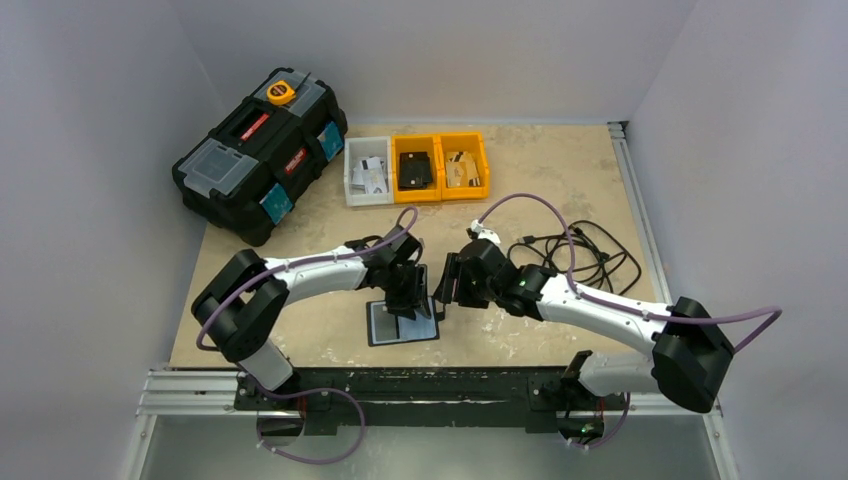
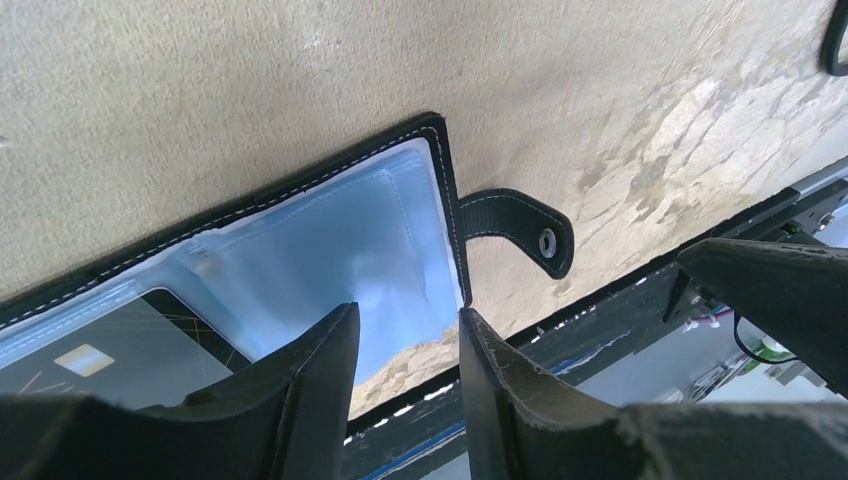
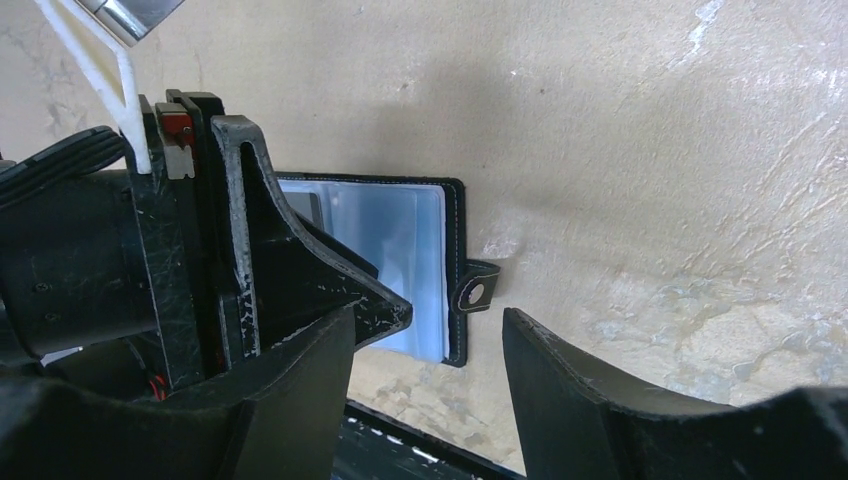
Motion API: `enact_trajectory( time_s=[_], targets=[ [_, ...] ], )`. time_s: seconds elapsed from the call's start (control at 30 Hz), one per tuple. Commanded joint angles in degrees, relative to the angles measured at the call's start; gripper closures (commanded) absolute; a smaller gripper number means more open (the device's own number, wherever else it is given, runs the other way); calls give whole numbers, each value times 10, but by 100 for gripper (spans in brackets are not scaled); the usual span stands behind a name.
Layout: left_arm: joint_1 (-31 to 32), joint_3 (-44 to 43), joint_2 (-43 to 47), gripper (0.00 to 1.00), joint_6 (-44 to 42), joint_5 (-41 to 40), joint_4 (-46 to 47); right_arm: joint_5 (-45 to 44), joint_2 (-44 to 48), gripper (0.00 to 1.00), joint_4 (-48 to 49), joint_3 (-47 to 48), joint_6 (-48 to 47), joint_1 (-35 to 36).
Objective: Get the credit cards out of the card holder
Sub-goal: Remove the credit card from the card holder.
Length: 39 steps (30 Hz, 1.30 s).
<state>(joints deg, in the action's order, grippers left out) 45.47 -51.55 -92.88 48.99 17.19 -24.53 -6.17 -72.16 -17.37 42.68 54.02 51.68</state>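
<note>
The card holder (image 1: 402, 322) lies open and flat on the table near the front edge. In the left wrist view (image 2: 300, 230) its right half shows a pale bluish surface (image 2: 340, 250); I cannot tell card from clear sleeve. A dark card with a pale chip (image 2: 95, 350) sits in the left half. The snap tab (image 2: 520, 230) sticks out to the right. My left gripper (image 2: 408, 330) is open a little, its tips over the holder's near right corner, nothing between them. My right gripper (image 3: 428, 335) is open and empty, just right of the tab (image 3: 475, 291).
A large black toolbox (image 1: 260, 150) stands at the back left. A white bin (image 1: 368, 170) and two orange bins (image 1: 440, 166) with small items are at the back. A black cable (image 1: 580, 255) lies to the right. The metal rail (image 1: 400, 385) runs along the front edge.
</note>
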Motion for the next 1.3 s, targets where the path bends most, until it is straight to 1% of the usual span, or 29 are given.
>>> enact_trajectory(
  time_s=[0.0, 0.13, 0.2, 0.37, 0.47, 0.53, 0.63, 0.73, 0.87, 1.03, 1.27],
  targets=[
    [2, -21, 11, 58, 5, 2, 14, -12, 9, 44, -6, 9, 4, -2],
    [-2, -33, 57, 57, -5, -35, -31, -17, 1, 44, 0, 16, -4, -1],
    [-12, -34, 83, 57, -13, -58, -62, -5, -7, 44, 12, 18, -8, -1],
    [-70, 1, 150, 58, -27, -83, -117, 29, -35, 45, 55, 25, -5, 5],
    [-108, 40, 191, 63, -40, -83, -130, 39, -65, 46, 70, 51, -6, 22],
    [-125, 56, 205, 69, -49, -79, -133, 51, -91, 47, 85, 69, -6, 34],
    [-133, 70, 208, 78, -52, -71, -127, 81, -132, 49, 119, 84, 0, 46],
    [-138, 82, 197, 88, -46, -65, -114, 124, -174, 53, 167, 85, 10, 50],
    [-138, 92, 178, 96, -41, -65, -100, 148, -209, 56, 197, 88, 15, 50],
    [-138, 105, 158, 100, -36, -64, -83, 155, -234, 57, 209, 91, 14, 50],
    [-138, 120, 139, 100, -30, -67, -68, 166, -257, 58, 228, 86, 17, 50]
  ],
)
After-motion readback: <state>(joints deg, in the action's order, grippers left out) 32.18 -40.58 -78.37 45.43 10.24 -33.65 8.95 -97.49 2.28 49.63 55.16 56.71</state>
